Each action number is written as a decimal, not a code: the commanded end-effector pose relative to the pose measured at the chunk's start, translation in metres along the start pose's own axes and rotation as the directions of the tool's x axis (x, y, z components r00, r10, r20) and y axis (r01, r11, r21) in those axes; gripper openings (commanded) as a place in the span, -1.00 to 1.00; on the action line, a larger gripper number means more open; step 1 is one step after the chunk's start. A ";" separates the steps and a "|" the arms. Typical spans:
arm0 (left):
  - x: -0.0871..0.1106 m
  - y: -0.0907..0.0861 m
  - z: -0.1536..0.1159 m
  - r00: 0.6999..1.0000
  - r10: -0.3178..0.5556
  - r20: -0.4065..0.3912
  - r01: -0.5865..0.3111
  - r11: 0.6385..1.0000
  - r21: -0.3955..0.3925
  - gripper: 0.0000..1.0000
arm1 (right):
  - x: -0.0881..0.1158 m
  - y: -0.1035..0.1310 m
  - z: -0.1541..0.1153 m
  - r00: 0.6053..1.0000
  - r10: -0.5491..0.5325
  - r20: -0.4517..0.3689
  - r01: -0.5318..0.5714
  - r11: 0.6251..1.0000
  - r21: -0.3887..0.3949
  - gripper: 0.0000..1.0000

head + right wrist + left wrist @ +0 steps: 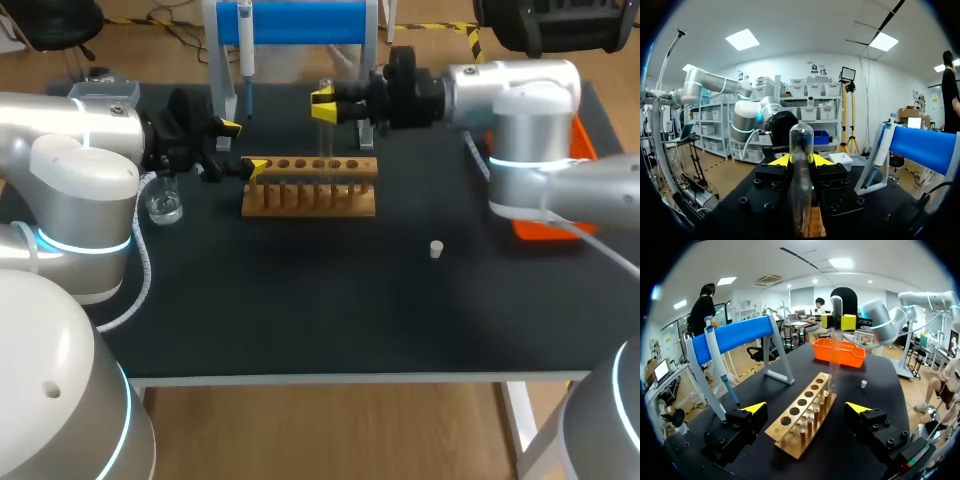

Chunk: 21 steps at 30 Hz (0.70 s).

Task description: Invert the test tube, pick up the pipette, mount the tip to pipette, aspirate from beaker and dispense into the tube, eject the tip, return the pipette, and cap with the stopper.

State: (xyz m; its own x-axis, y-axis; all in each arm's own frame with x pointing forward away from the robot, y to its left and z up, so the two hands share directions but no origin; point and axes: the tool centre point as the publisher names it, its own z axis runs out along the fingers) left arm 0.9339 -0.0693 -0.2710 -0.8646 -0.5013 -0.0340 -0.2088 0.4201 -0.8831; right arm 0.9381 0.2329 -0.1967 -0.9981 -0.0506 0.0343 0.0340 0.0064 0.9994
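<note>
Nearest, the stopper (436,249) lies loose on the table (300,310). At the left stands the beaker (163,205). Just right of it the left gripper (243,147) sits at the left end of the rack (310,190), fingers wide apart. Over the rack, right of its middle, the right gripper (322,105) is clamped on the tube (801,145), upright, closed end up. Pinched that high, slick glass may slip when turned, or swing its long end into the rack.

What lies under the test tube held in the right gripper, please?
The wooden rack stands directly beneath the test tube in the right gripper, on the black table. Whether the tube's lower end sits in a hole cannot be seen.
</note>
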 end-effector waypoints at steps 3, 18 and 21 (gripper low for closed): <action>-0.001 0.000 0.000 1.000 -0.001 -0.002 0.001 1.000 -0.002 1.00 | 0.022 0.013 -0.020 0.998 0.040 0.056 -0.040 0.999 -0.006 -1.00; -0.001 0.000 0.000 1.000 -0.001 -0.002 0.001 1.000 -0.002 1.00 | 0.022 0.013 -0.020 0.998 0.040 0.056 -0.040 0.999 -0.006 -1.00; -0.001 0.000 0.000 1.000 -0.001 -0.002 0.001 1.000 -0.002 1.00 | 0.022 0.013 -0.020 0.998 0.040 0.056 -0.040 0.999 -0.006 -1.00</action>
State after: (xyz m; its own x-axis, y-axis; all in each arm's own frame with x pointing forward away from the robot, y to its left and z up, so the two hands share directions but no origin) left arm 0.9338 -0.0694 -0.2708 -0.8645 -0.5014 -0.0341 -0.2090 0.4204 -0.8829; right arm 0.9173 0.2126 -0.1836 -0.9973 0.0088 0.0733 0.0733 -0.0005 0.9973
